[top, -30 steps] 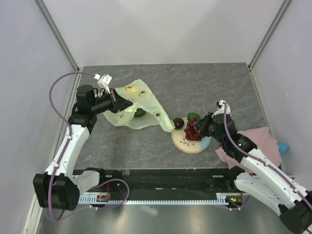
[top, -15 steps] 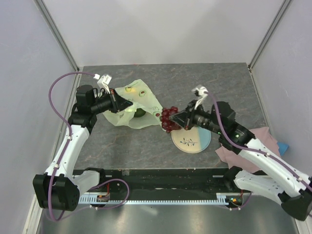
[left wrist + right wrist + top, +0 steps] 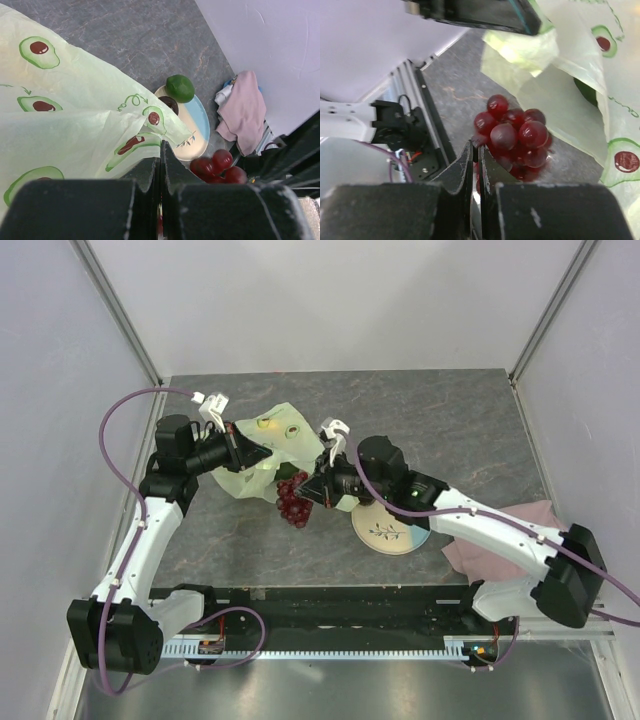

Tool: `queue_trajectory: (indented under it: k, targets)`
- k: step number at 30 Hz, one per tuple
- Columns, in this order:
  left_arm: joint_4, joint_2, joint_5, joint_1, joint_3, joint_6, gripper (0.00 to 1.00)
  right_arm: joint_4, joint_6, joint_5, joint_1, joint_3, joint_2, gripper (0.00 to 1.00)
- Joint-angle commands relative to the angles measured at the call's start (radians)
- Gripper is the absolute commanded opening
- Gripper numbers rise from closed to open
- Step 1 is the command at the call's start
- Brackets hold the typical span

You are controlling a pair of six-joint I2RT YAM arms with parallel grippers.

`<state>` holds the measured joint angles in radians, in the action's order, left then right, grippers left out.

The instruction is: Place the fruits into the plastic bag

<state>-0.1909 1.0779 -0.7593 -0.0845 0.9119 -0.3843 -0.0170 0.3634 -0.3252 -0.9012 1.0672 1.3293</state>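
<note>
Above the grey veined tabletop (image 3: 430, 410), just at the bag's near edge: a grape bunch (image 3: 293, 502), dark red, glossy, knobbly with round beads, dangling from the right gripper (image 3: 310, 492). Black fingers (image 3: 462, 170) pinched to a thin slit and clamped on the bunch's edge.

Off to the left, the left gripper (image 3: 262, 454), closed tight on a fold of the plastic bag (image 3: 283, 428) and holding that edge up off the table. Thin, pale green, translucent film, crumpled and printed with halved avocados. From the right wrist, slack pale plastic just beyond the grapes. Behind the film, a dark green avocado (image 3: 585, 91), blurred by the plastic.

Bare table between the bunch and the near rail. Left gripper's black body close over the bag's upper side, loose bag lip just right of the grapes.

Farther right, a round cream-and-blue plate (image 3: 392, 532), smooth, with a sprig motif, partly under the right arm. At its far rim, from the left wrist: a glossy green avocado (image 3: 180, 88) and beside it a small dark purple-brown fruit (image 3: 169, 104), half hidden by a bag corner. On the rim or just off it: impossible to tell.

Beyond, a rumpled pink cloth (image 3: 520, 525) at the table's right edge, well apart from the bag.
</note>
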Motion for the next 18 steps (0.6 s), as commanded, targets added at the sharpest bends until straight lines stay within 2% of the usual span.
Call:
queue_trajectory:
  k: [1,10,18]
  targets:
    - [0.001,-0.019,0.011,0.006,0.033,0.013,0.02,-0.029,-0.044,0.096,-0.002,0.080,0.050,0.00]
    - [-0.001,-0.021,0.009,0.006,0.031,0.012,0.02,-0.049,-0.125,0.342,-0.001,0.168,0.137,0.00]
    - [0.001,-0.021,0.006,0.006,0.031,0.012,0.02,-0.176,-0.172,0.362,-0.001,0.168,0.237,0.00]
